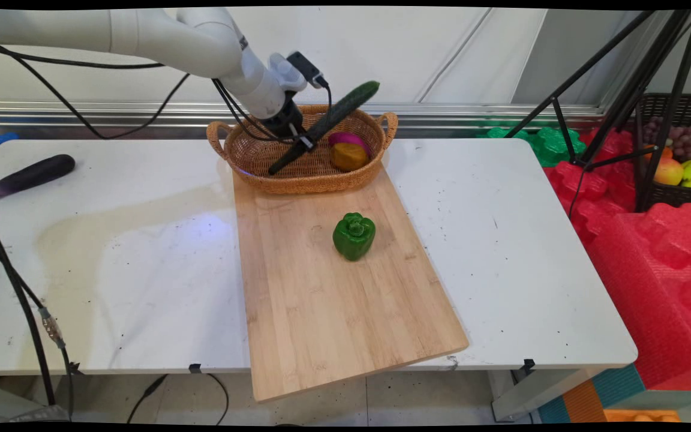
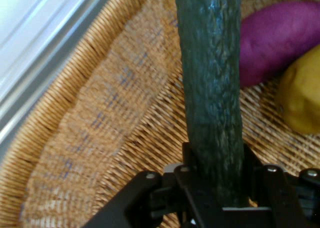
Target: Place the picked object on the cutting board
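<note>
The white tabletop (image 1: 501, 252) carries a long wooden cutting board (image 1: 321, 300) running from its near edge back to a wicker basket (image 1: 249, 159) at the far side. A dark eggplant (image 1: 27, 176) lies far left, well apart from the rest. A green bell pepper (image 1: 354, 236) sits on the board, near the basket. Over the basket, the gripper (image 1: 297, 139) is closed around a long cucumber (image 1: 345, 107) held aslant, its lower end inside the basket. Just right of it lie a purple sweet potato (image 2: 280, 40) and a yellow-brown potato (image 2: 302, 95).
</note>
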`<state>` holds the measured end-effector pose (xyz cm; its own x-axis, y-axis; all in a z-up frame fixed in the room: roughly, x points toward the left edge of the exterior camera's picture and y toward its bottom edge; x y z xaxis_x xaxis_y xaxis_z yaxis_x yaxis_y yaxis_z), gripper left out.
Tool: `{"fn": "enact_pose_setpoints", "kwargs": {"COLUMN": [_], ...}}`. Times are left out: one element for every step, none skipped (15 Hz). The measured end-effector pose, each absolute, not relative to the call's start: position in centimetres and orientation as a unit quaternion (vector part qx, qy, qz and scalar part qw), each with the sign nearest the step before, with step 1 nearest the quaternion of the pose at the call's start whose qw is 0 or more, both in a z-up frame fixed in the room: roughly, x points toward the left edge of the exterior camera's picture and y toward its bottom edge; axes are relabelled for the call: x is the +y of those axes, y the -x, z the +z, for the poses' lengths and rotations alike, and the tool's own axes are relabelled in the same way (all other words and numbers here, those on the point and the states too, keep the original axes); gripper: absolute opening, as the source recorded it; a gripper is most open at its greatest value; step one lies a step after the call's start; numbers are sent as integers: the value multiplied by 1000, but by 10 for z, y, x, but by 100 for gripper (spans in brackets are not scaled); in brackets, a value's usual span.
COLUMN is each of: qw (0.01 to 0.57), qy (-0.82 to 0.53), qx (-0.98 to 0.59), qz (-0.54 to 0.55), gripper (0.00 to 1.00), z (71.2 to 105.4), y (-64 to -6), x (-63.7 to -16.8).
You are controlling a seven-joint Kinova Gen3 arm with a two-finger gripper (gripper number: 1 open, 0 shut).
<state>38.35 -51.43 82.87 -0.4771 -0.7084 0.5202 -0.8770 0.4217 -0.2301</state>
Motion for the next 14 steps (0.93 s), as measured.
{"fn": "enact_pose_setpoints", "kwargs": {"qw": [179,183,190,196,204,211,219,228,236,247,254,261,266,272], "qy": [-480,-480,-477,-472,-465,-457,-446,-434,-422,-408,-396,-385,-377,-365], "qx": [-822,-820,-818,-816,-816,-816,-817,-818,-820,-822,-825,-827,-829,-833], "qz": [248,252,261,269,278,285,293,300,306,311,314,315,315,315], "gripper": [0,0,0,0,0,0,0,0,0,0,0,0,0,0], "z": [835,839,849,858,869,879,891,903,913,926,936,944,950,957], "y": [-385,-385,-386,-387,-388,-389,-389,-388,-387,-386,-384,-383,-382,-381], "x": [-512,-511,-508,-505,-501,-496,-490,-483,-477,-467,-458,-449,-442,-432]}}
